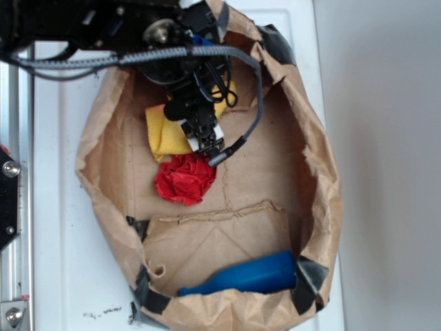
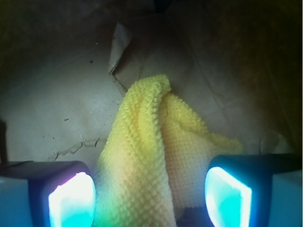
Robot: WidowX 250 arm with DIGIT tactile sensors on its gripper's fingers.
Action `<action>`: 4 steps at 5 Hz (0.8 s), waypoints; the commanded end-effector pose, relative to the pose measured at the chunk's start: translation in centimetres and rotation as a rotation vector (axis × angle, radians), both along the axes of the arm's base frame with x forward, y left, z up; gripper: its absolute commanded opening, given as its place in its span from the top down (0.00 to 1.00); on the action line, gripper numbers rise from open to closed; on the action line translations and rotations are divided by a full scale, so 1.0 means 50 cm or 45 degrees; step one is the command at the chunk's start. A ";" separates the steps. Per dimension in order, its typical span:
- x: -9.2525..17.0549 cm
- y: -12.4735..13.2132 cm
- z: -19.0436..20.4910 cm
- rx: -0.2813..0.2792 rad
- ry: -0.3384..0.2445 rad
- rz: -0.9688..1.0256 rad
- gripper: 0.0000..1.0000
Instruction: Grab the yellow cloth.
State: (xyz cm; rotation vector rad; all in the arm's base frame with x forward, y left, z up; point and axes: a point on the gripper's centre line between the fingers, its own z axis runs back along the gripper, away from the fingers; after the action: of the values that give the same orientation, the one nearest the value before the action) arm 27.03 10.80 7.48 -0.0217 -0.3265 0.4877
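The yellow cloth point(image 1: 167, 135) lies crumpled on the floor of the brown paper bag, upper left of centre. My gripper point(image 1: 204, 138) hangs over the cloth's right edge and hides part of it. From the wrist, a raised fold of the yellow cloth point(image 2: 144, 142) stands between the two glowing fingers of my gripper point(image 2: 149, 198). The left pad point(image 2: 73, 201) touches the fold. The right pad point(image 2: 227, 196) stands a little apart from it, over a flatter part of the cloth. The jaws are spread on either side of the fold and have not closed on it.
A red ruffled cloth ball point(image 1: 185, 179) lies just below the yellow cloth, close to the gripper tips. A blue object point(image 1: 248, 274) lies at the bag's near end. The torn paper bag rim point(image 1: 325, 179) rises all round, on a white surface point(image 1: 55, 207).
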 end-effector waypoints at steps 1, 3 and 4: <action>-0.001 0.021 -0.014 -0.051 -0.042 0.099 0.00; 0.015 -0.001 -0.032 -0.056 -0.057 0.133 1.00; 0.020 -0.001 -0.002 -0.068 -0.069 0.137 1.00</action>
State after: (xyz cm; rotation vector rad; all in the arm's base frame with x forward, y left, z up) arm 26.97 9.30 4.44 -0.0699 -0.2898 0.6169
